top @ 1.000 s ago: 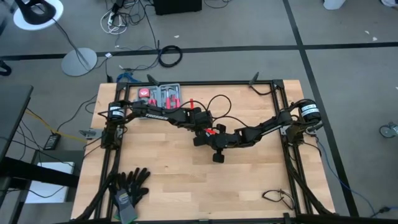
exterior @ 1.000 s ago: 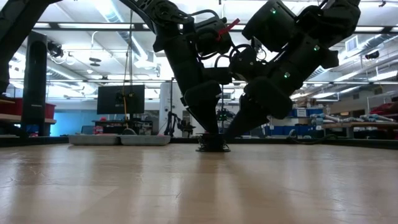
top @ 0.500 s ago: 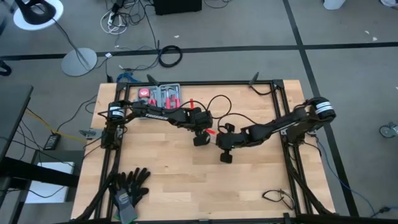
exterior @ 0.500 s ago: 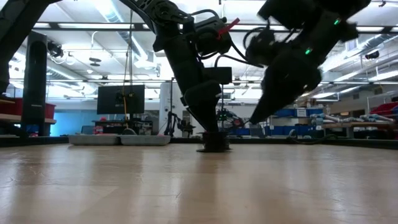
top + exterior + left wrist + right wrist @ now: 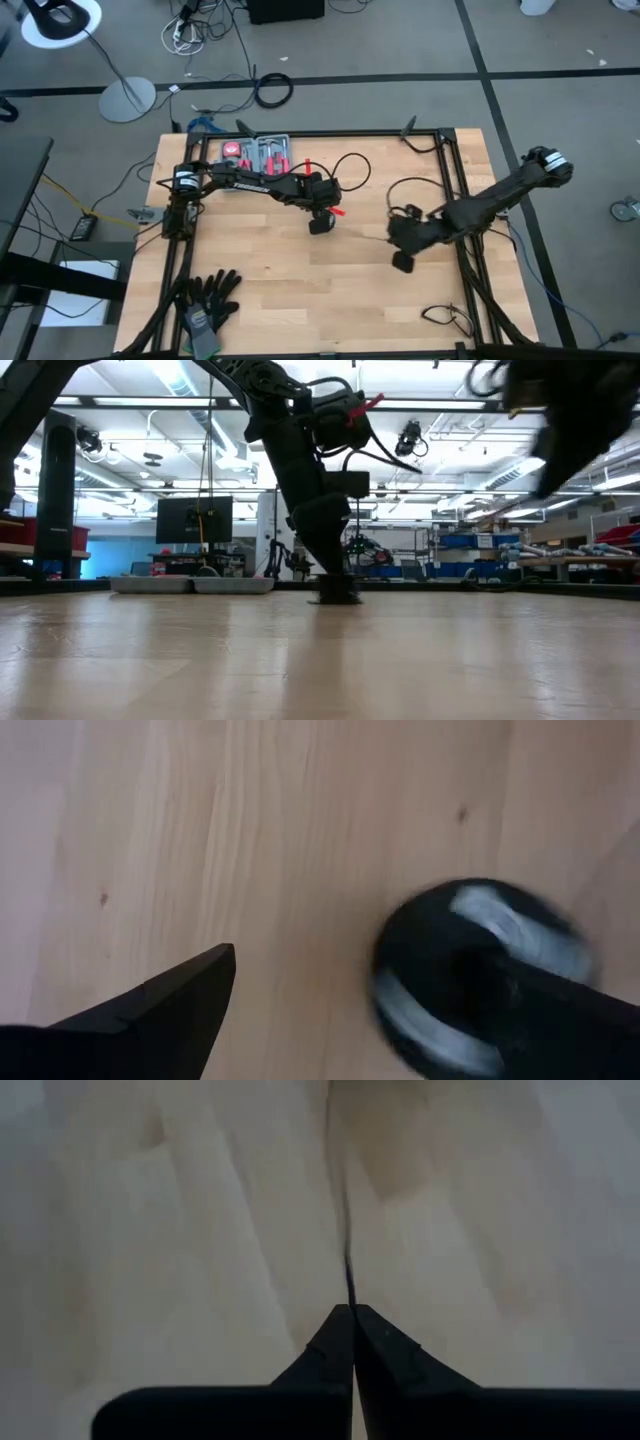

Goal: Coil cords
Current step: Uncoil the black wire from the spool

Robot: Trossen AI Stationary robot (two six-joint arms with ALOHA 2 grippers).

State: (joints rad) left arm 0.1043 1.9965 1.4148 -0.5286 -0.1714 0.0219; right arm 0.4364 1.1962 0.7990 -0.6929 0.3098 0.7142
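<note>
The cord is a thin black wire (image 5: 345,1230) ending in a round black disc (image 5: 440,980). The disc lies flat on the wooden table near its middle, under my left gripper (image 5: 320,222). In the low view the disc (image 5: 335,598) shows at the foot of that gripper. My left gripper (image 5: 390,1000) is wide open and points steeply down. My right gripper (image 5: 403,260) hangs above the table's right half, shut on the wire. In the right wrist view the wire runs away from my right gripper (image 5: 352,1312) over the table. My left gripper has one finger (image 5: 570,1010) on the disc's top (image 5: 500,935), coming from above and slanting down. Its other finger (image 5: 170,1005) stands apart over bare wood. The disc lies flat on the table. My right gripper pinches the wire (image 5: 349,1292) between its two fingertips. The fingers slant down, and the wire leads straight out from the tips toward the table.
A tray of red-handled tools (image 5: 262,152) sits at the far left. Black gloves (image 5: 210,298) lie at the near left corner, and a short black cable (image 5: 445,318) lies at the near right. A dark metal frame (image 5: 455,170) runs around the table.
My right gripper has gone from beside my left gripper toward the table's right edge and up, rolling as it went. In the low view it has left the picture's middle for the upper right.
</note>
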